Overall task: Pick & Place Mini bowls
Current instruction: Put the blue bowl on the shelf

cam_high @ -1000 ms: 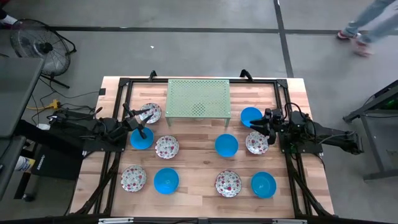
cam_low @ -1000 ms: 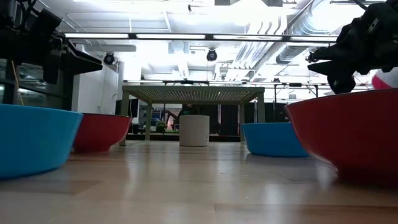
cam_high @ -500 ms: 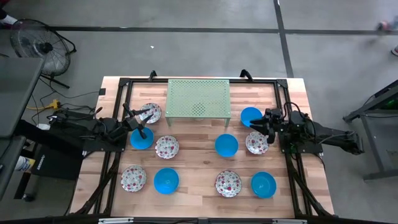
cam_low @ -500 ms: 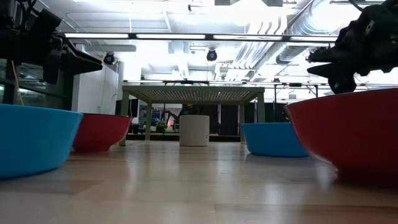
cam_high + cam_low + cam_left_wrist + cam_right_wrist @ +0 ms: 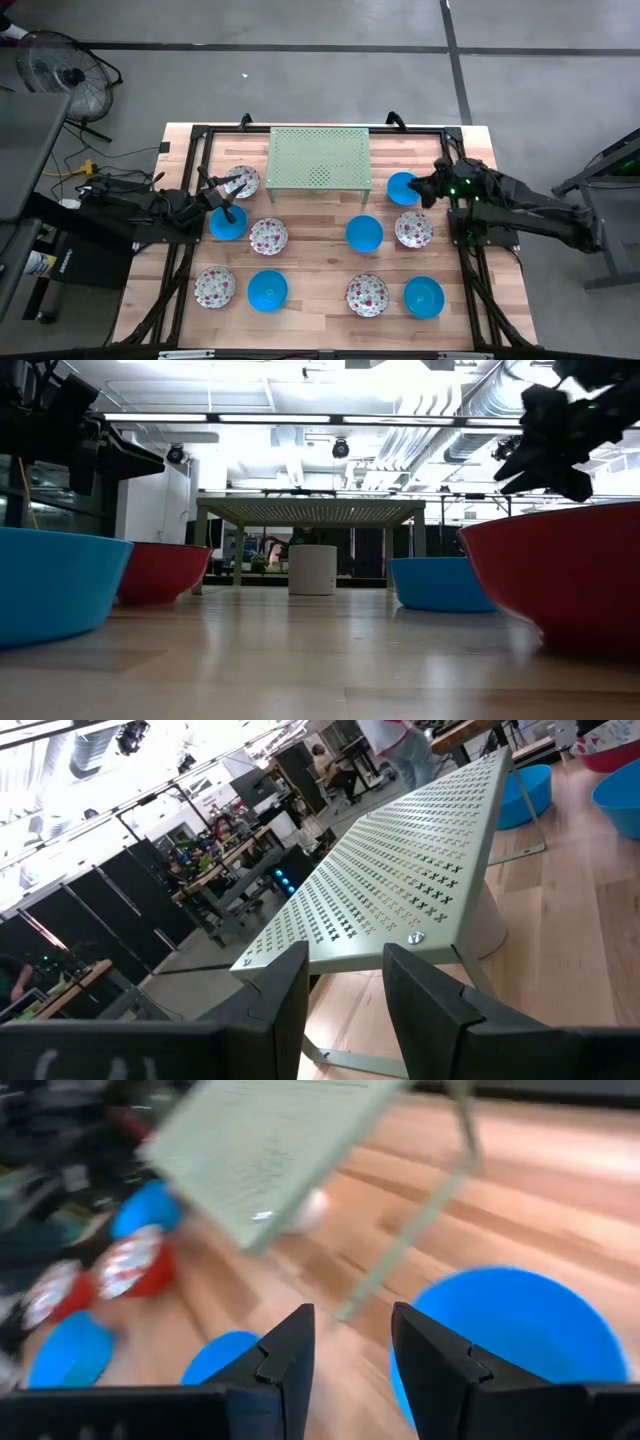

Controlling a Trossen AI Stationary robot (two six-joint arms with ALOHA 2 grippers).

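Several mini bowls sit on their bases on the wooden table, some blue, some white with red speckle. My right gripper (image 5: 419, 189) hangs open above the right rim of the far-right blue bowl (image 5: 402, 187), tipped downward, touching nothing; that bowl (image 5: 510, 1330) shows just beyond its fingers. A speckled bowl (image 5: 413, 229) lies just nearer. My left gripper (image 5: 226, 196) waits open and level at the left, between a speckled bowl (image 5: 242, 181) and a blue bowl (image 5: 228, 222). It faces the rack (image 5: 420, 890).
The pale green perforated rack (image 5: 319, 157) stands on thin legs at the far middle. More bowls sit in the middle (image 5: 364, 233) and along the near side (image 5: 267, 290). Black frame rails (image 5: 465, 250) run along both table sides. A fan (image 5: 55, 65) stands on the floor at the far left.
My right gripper has swung toward the table's far edge, from between the blue and speckled bowls to above the blue bowl's rim. It has tipped from level to slanting down. No bowl has moved.
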